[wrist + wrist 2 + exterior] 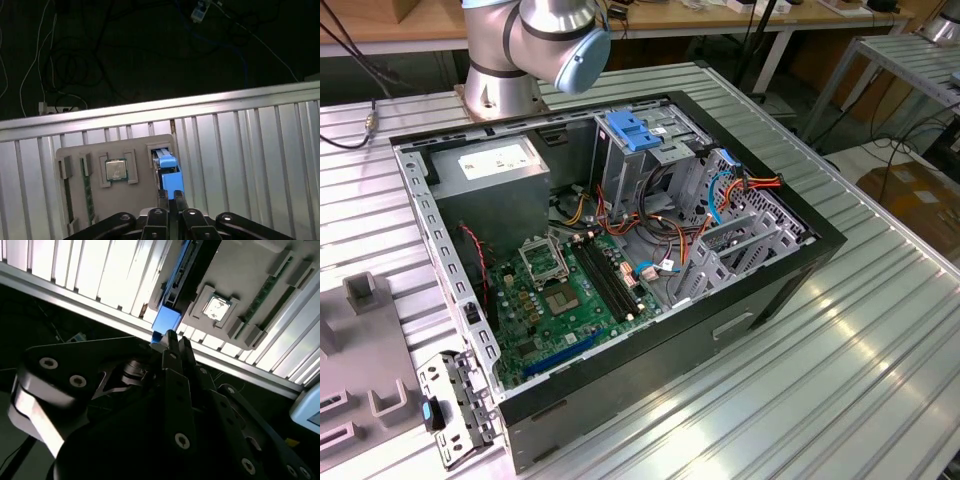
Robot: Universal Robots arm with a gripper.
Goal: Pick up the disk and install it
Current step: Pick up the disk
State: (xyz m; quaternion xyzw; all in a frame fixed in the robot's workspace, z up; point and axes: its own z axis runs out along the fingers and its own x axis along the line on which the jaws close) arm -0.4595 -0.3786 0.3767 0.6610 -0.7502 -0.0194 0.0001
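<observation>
First, in the exterior view, a grey fixture plate (370,340) lay on a ribbed metal table (840,380). Just beside the plate, toward the exterior view's right, sat an open computer case (650,372). Inside the case were a green motherboard (570,290), a grey power supply box (495,165) and a light-blue latch piece (635,130) on top of the drive cage. Beyond the plate and behind the case stood the base of the robot arm (535,40).

Next, in the second wrist view, the gripper (176,337) reached toward the fixture plate (240,270). Its black fingers (170,347) were drawn close together, clear of the blue end of the disk (166,320). The disk stood on edge in a slot at the plate's side. A processor chip (216,307) sat in a pocket of the plate near the disk.

Lastly, in the first wrist view, the gripper (172,196) hovered above the disk (169,167) at the fixture plate's (140,200) edge slot. The processor chip (116,170) lay in the next pocket of the plate. A green memory stick (89,192) lay farther along the plate, away from the disk.
</observation>
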